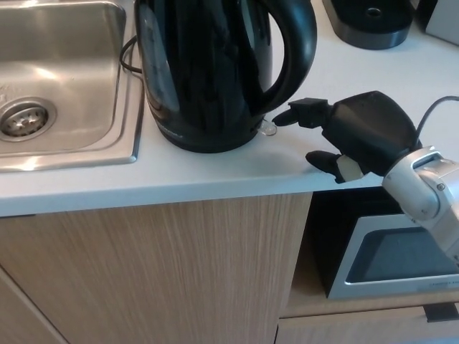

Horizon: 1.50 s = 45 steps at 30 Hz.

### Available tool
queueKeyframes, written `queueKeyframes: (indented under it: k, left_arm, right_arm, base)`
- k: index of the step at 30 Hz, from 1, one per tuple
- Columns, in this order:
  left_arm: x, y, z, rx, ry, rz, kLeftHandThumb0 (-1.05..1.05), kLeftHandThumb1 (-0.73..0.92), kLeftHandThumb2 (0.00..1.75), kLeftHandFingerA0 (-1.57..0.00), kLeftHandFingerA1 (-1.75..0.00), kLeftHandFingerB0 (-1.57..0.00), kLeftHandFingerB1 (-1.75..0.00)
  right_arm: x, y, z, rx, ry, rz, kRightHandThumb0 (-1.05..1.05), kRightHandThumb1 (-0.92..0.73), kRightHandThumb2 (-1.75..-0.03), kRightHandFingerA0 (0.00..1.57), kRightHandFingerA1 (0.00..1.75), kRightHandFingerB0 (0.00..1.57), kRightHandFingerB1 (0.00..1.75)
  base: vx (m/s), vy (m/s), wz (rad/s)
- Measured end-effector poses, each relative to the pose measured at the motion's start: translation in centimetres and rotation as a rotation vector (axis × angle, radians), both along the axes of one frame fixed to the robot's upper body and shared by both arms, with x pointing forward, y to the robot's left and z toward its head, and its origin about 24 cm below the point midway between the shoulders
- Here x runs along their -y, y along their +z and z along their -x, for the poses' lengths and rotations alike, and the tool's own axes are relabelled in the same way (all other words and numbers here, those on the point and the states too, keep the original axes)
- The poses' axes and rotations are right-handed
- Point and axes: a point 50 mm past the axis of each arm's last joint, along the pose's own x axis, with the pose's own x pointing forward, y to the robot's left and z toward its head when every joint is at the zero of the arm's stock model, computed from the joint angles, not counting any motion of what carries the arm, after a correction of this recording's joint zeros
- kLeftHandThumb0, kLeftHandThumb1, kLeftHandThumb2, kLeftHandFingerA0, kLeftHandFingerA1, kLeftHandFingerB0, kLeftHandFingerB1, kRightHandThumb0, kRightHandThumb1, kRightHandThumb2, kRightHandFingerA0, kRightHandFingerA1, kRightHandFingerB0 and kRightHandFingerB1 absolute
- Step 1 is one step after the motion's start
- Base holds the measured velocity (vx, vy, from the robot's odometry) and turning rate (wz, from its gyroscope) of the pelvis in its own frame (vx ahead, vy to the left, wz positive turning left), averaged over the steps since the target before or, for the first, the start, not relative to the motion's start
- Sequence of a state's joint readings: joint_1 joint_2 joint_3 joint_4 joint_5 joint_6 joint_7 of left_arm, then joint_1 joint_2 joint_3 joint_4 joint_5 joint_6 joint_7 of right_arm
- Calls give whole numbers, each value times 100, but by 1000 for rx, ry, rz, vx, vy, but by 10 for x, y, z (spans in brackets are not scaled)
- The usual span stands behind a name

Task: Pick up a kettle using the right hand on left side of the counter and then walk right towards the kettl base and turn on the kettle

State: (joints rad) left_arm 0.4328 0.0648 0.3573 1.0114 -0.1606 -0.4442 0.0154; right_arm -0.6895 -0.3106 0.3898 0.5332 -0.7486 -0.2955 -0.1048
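The glossy black plastic electric kettle [208,72] stood upright on the white laminate counter [215,172], just beside the brushed stainless-steel sink [64,79], its thick looped handle [294,50] turned toward the robot. The robot's right hand [351,136], matt black with blunt, thick fingers [305,115], hovered beside the handle's foot, released and holding nothing, one fingertip close to the small clear switch tab [268,129]. The left hand was out of frame. The round black kettle base [369,21] waited well apart at the counter's far right. The smooth, curved handle looked slippery; a low grip near its foot could tip the tall body or nudge it toward the sink. Below, wood-grain cabinet fronts [158,272] flanked a steel-faced microwave [387,258].
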Motion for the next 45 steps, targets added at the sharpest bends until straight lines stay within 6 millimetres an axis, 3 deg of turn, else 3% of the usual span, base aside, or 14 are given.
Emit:
queueKeyframes:
  k: [9, 11, 12, 16, 17, 29, 30, 39, 41, 42, 45]
  left_arm:
    - [0, 0, -2, 7, -4, 0, 28, 55, 117, -102, -107, -86, -94]
    - [0, 0, -2, 8, -4, 0, 26, 55, 116, -100, -106, -84, -93]
    - [0, 0, -2, 9, -4, 0, 23, 59, 110, -92, -115, -81, -95]
    - [0, 1, -3, 12, -6, -2, 23, 59, 110, -92, -115, -81, -95]
    - [0, 1, -3, 12, -6, -2, 28, 55, 124, -96, -114, -84, -96]
    - [-1, 2, -1, 15, -8, -3, 30, 58, 121, -94, -109, -82, -95]
    - [-1, 2, -1, 14, -8, -3, 29, 55, 119, -100, -106, -84, -93]
    - [-1, 2, 1, 3, -20, -1, 25, 55, 116, -98, -105, -85, -93]
    - [-1, 2, 1, 1, -23, 0, 29, 56, 118, -99, -106, -85, -94]
    - [-1, 2, 1, 0, -23, 1, 30, 57, 121, -96, -110, -83, -94]
    - [-1, 1, 0, 1, -24, 2, 30, 57, 122, -96, -108, -83, -94]
  right_arm:
    - [-3, -2, 0, 9, 4, -7, -13, -56, -74, 88, 166, 54, 46]
    - [-3, -2, 0, 10, 4, -7, -13, -56, -73, 88, 165, 54, 46]
    - [-3, -2, 0, 11, 5, -7, -15, -57, -73, 87, 164, 55, 46]
    - [-3, -4, 1, 7, 5, -8, -15, -57, -73, 87, 164, 55, 46]
    - [-3, -4, 1, 6, 4, -8, -15, -57, -72, 88, 163, 54, 46]
    - [-8, -9, 3, -4, -1, -32, -12, -58, -71, 90, 167, 55, 47]
    - [-8, -10, 3, -3, -2, -33, -14, -57, -69, 88, 157, 54, 47]
    - [-7, -14, 3, -12, -16, -25, -13, -57, -70, 89, 160, 53, 47]
    - [-7, -15, 2, -13, -17, -22, -16, -59, -66, 88, 152, 52, 47]
    - [-8, -15, 2, -15, -17, -16, -17, -59, -63, 88, 137, 53, 49]
    - [-11, -17, 1, -19, -8, 5, -17, -60, -63, 85, 139, 50, 48]
  base:
    - [0, 0, 0]
    - [0, 0, 0]
    - [0, 0, 0]
    - [0, 0, 0]
    - [0, 0, 0]
    - [0, 0, 0]
    - [0, 0, 0]
    - [0, 0, 0]
    - [0, 0, 0]
    - [0, 0, 0]
    - [0, 0, 0]
